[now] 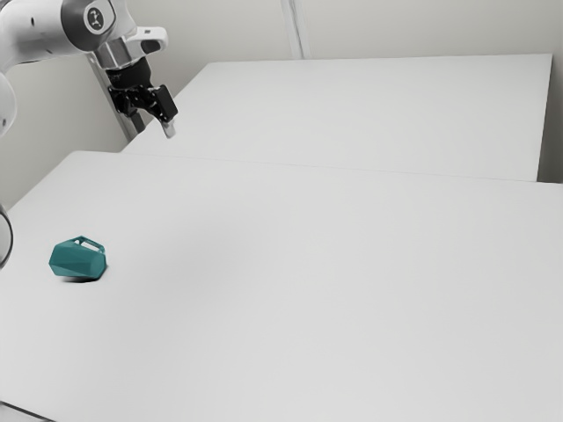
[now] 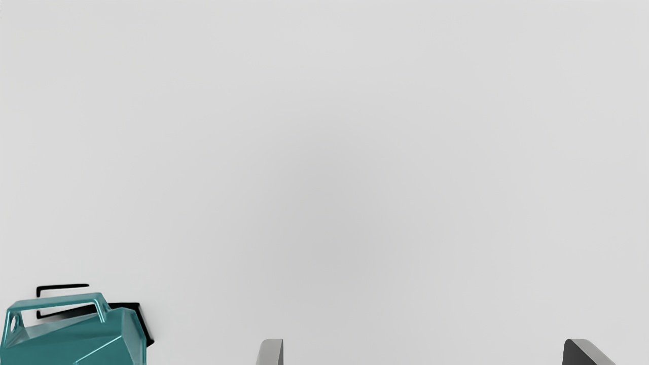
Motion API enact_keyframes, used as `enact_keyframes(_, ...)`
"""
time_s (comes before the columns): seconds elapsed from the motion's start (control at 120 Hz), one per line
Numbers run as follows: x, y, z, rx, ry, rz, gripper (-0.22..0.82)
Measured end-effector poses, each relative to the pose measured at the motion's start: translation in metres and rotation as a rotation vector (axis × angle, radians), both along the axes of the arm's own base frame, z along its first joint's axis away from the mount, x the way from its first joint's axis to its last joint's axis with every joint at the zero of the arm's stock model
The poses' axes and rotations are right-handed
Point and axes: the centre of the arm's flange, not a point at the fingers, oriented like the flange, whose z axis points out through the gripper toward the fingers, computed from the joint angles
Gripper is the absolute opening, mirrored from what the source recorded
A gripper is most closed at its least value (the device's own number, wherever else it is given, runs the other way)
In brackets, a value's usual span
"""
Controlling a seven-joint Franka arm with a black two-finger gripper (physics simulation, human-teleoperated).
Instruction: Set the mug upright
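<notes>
The teal mug (image 1: 76, 262) lies tipped on its side on the pale worktop (image 1: 308, 299), over toward the exterior view's left, with its handle (image 1: 89, 242) uppermost and a dark shadow (image 1: 81, 280) along its underside. Which end is the mouth, I can't make out from here. The white arm (image 1: 40, 33) comes in from the exterior view's upper left, and its black hand (image 1: 168, 130) hangs in the air, well apart from the mug. That hand is open: in the wrist view its two fingers (image 2: 271, 353) stand wide apart, with the mug off to one side, outside the space between them. Beyond the worktop, on the far side, is another pale flat surface (image 1: 369, 110), with a plain wall (image 1: 422, 26) behind.
</notes>
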Motion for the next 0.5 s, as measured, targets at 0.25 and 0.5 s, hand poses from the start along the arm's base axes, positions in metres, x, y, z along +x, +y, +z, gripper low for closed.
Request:
enact_keyframes(0.25,-0.001,0.0,0.002,0.001,-0.002,0.013,0.6)
enact_keyframes(0.5,-0.033,0.044,0.001,0.019,0.027,0.102,0.6)
